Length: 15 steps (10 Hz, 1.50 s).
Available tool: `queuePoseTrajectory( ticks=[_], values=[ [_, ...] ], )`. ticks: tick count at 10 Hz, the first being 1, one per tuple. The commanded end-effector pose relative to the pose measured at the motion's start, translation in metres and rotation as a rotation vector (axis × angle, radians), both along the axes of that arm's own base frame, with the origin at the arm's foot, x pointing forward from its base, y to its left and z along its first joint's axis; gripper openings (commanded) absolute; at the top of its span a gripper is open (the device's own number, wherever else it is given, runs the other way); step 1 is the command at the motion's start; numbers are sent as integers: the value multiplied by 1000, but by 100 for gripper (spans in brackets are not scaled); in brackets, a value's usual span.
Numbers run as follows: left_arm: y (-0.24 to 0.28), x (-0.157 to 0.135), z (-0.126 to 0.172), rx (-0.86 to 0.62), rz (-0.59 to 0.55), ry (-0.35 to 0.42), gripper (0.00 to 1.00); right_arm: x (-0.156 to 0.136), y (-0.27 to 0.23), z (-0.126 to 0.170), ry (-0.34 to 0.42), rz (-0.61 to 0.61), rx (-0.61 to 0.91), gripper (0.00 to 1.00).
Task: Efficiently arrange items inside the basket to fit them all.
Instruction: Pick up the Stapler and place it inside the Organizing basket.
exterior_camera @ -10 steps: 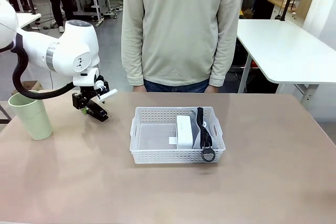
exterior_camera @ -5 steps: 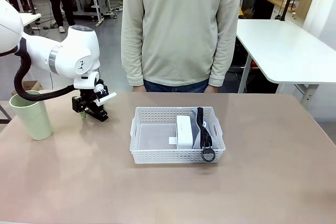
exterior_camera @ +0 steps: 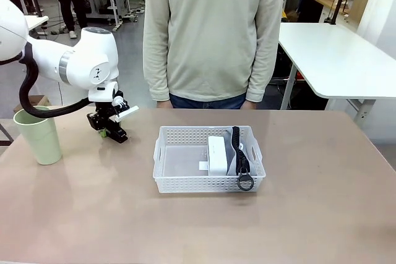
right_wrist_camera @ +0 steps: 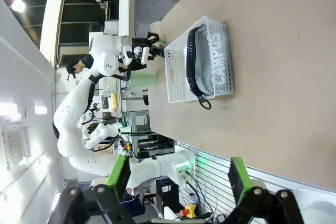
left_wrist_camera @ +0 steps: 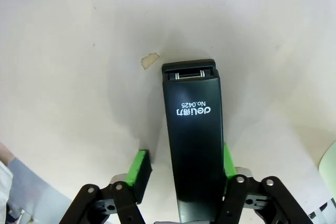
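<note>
On the table (exterior_camera: 309, 214), the basket (exterior_camera: 198, 185) was set centrally, its right half taken by the grey pouch (right_wrist_camera: 218, 64) and the white device (exterior_camera: 216, 154); the green cup (exterior_camera: 38, 135) and the black stapler (left_wrist_camera: 193, 145) were left outside, off to its left; the black stapler was straddled by the left gripper (left_wrist_camera: 182, 162), one pad (left_wrist_camera: 226, 160) touching, the other just apart; the right gripper (right_wrist_camera: 179, 174) was spread, empty. It was judged that the black stapler could be twisted loose by that uneven contact once lifted.
</note>
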State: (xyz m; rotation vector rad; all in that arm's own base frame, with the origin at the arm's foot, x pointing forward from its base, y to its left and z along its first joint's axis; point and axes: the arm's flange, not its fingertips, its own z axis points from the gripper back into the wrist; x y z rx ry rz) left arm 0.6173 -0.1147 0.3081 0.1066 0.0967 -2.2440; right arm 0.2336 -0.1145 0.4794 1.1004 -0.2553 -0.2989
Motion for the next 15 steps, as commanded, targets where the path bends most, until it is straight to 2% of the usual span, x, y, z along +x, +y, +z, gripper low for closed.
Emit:
queuePoseTrajectory(
  ticks=[1,2,3,4,7,9,10,11,12,13,15],
  values=[
    [2,2,-9,4,4,33,0,0,-1,-2,-19,13,-12,100],
    [2,0,-9,1,-27,42,15,0,-1,-2,-19,13,-12,100],
    [2,-3,-8,-12,-70,55,5,0,-1,-2,-19,13,-12,100],
    [3,-4,-7,-9,-66,53,0,0,-1,-2,-19,13,-12,100],
    [3,-6,-6,-17,-89,71,0,0,-1,-2,-19,13,-12,100],
    [4,-10,9,-25,-64,69,0,0,-1,-2,-19,13,-12,100],
    [5,-15,35,-32,-35,58,0,0,-1,-2,-19,13,-12,100],
    [9,-32,78,-55,37,24,0,0,-1,-2,-19,13,-12,100],
    [12,-47,116,-48,193,-55,0,0,-1,-2,-19,13,-12,100],
    [19,-62,149,-63,223,-87,0,0,-1,-2,-19,13,-12,100],
    [35,-104,192,-179,350,-196,0,0,-1,-2,-19,13,-12,100]
  ],
)
